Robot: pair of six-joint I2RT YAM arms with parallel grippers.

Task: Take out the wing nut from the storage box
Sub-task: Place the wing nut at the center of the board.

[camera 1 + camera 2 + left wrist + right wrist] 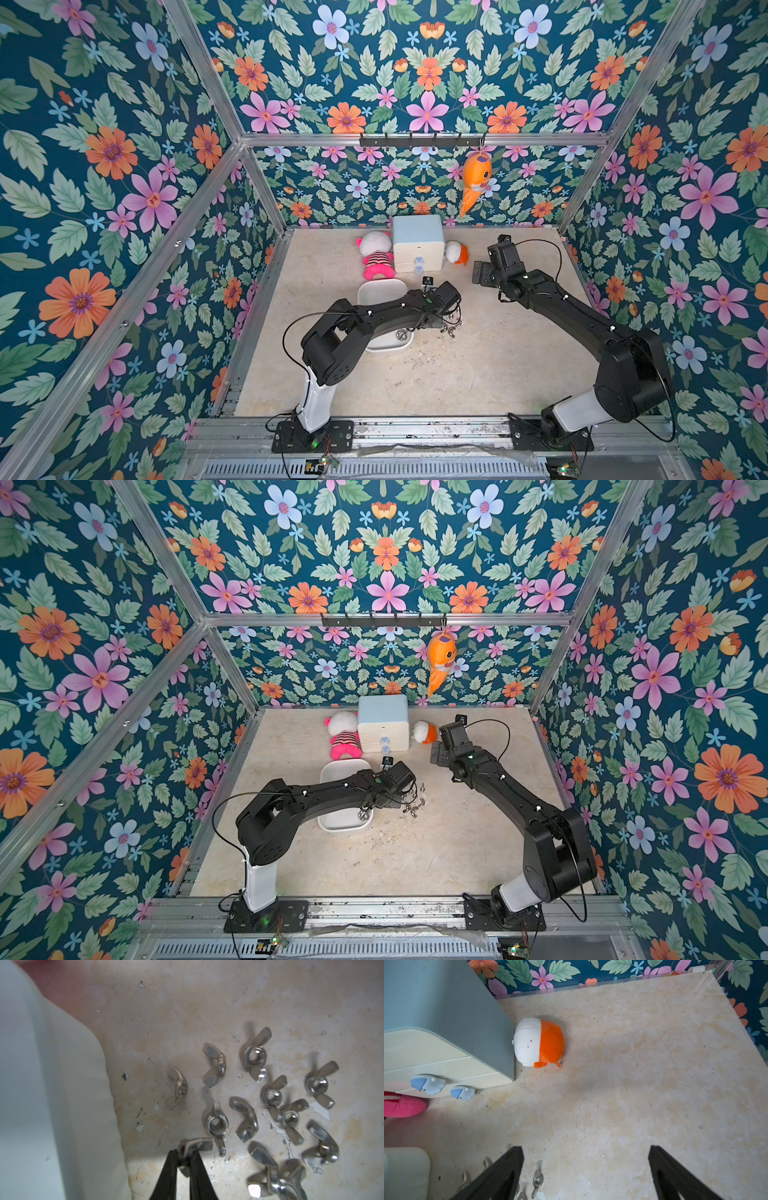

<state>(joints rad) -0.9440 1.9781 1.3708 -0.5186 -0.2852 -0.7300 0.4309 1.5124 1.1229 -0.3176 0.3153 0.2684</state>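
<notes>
Nearly closed, left hand (184, 1153) pinching a wing nut (197, 1143), right hand (585, 1148) wide, empty.

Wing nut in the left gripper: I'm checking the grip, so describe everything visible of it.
The wing nut is shiny, silvery metal. The left gripper is shut on its body, black fingers either side, one flat wing jutting past them. It sits over the beige tabletop, between the white storage box and loose wing nuts.
</notes>
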